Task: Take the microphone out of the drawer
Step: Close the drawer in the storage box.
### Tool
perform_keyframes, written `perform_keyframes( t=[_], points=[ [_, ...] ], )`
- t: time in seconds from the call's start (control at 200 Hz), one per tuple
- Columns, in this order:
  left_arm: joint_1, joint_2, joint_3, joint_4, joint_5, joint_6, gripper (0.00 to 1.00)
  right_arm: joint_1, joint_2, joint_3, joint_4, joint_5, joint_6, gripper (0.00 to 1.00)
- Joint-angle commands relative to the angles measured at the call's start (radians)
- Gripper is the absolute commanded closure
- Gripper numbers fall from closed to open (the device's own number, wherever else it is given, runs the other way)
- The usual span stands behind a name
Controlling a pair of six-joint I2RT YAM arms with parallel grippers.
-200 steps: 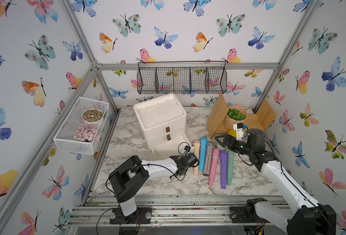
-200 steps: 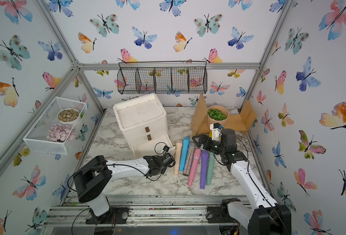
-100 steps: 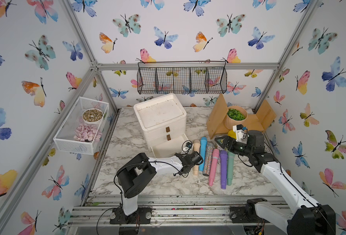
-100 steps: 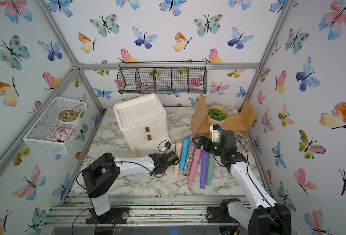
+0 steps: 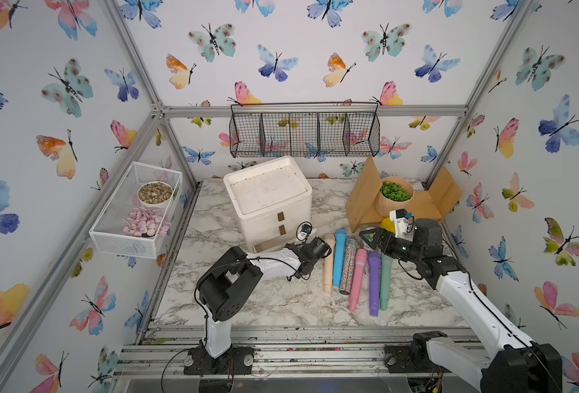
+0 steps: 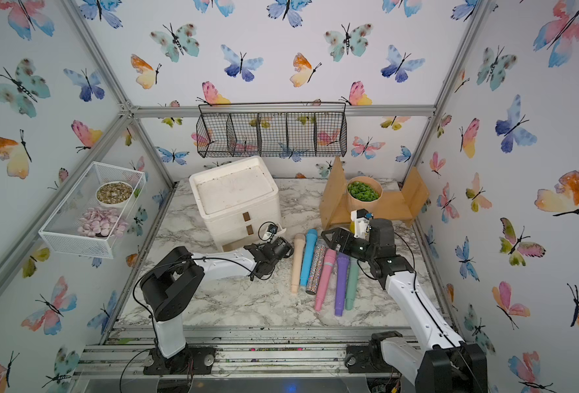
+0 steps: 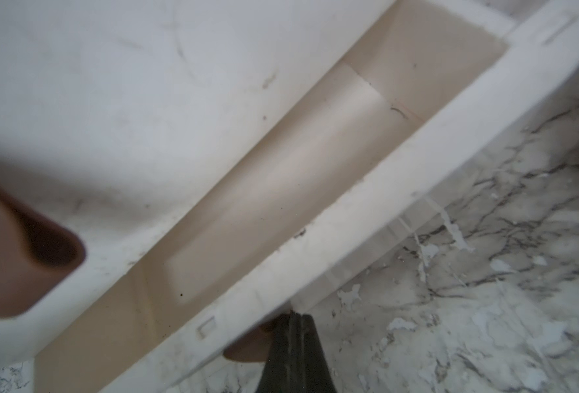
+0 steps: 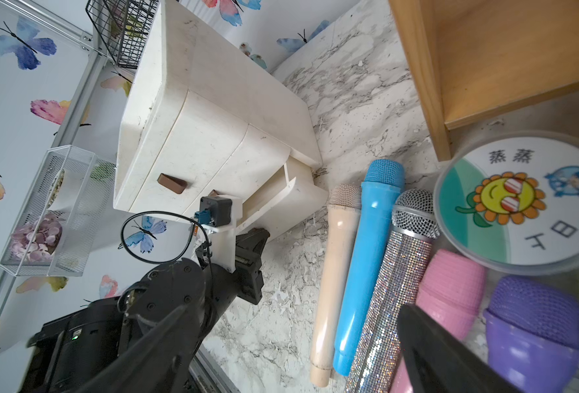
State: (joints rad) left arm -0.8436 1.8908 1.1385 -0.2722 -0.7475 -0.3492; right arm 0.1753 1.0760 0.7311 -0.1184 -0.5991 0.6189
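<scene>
The white drawer unit (image 5: pixel 269 200) stands at the back, its bottom drawer (image 5: pixel 268 243) (image 7: pixel 383 177) out only a crack. The strip of its inside that shows is bare beige. Several microphones (image 5: pixel 349 265) (image 8: pixel 366 258) lie side by side on the marble: beige, blue, glitter, pink, purple, green. My left gripper (image 5: pixel 291 245) (image 7: pixel 296 315) is shut with nothing between the fingers, its tips against the drawer front beside the brown handle (image 7: pixel 247 347). The right gripper (image 5: pixel 368 234) (image 8: pixel 294 309) hangs open just above the microphones' heads, holding nothing.
A wooden shelf (image 5: pixel 427 204) with a potted green plant (image 5: pixel 395 195) stands back right. A round lidded tub (image 8: pixel 519 200) with a sunflower sticker sits by the microphone heads. A black wire basket (image 5: pixel 305 131) hangs on the back wall, a white mesh basket (image 5: pixel 135 211) on the left wall.
The bottom drawer, well out a second ago, has slid back almost fully into the unit, with my shut left gripper following it in. The right arm has barely moved.
</scene>
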Motion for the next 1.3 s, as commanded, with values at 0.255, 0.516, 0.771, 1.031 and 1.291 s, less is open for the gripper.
perform_keyframes(
  t=[0.255, 0.516, 0.771, 1.031, 1.291],
  points=[
    [0.105, 0.069, 0.045, 0.090, -0.065, 0.111, 1.00, -0.001, -0.029, 0.025, -0.051, 0.089, -0.029, 0.02],
    [0.160, 0.083, 0.054, 0.102, -0.055, 0.122, 1.00, -0.001, -0.050, 0.049, -0.213, 0.435, -0.095, 0.01],
    [0.153, -0.003, 0.002, 0.086, 0.027, 0.087, 1.00, -0.001, -0.119, -0.087, -0.151, 0.901, -0.210, 0.01],
    [0.133, -0.306, -0.182, 0.065, 0.273, 0.073, 0.78, -0.002, -0.220, -0.345, 0.215, 1.076, -0.337, 0.01],
    [0.156, -0.727, -0.396, 0.042, 0.409, 0.092, 0.38, -0.002, -0.067, -0.432, 0.494, 1.079, -0.453, 0.01]
  ],
)
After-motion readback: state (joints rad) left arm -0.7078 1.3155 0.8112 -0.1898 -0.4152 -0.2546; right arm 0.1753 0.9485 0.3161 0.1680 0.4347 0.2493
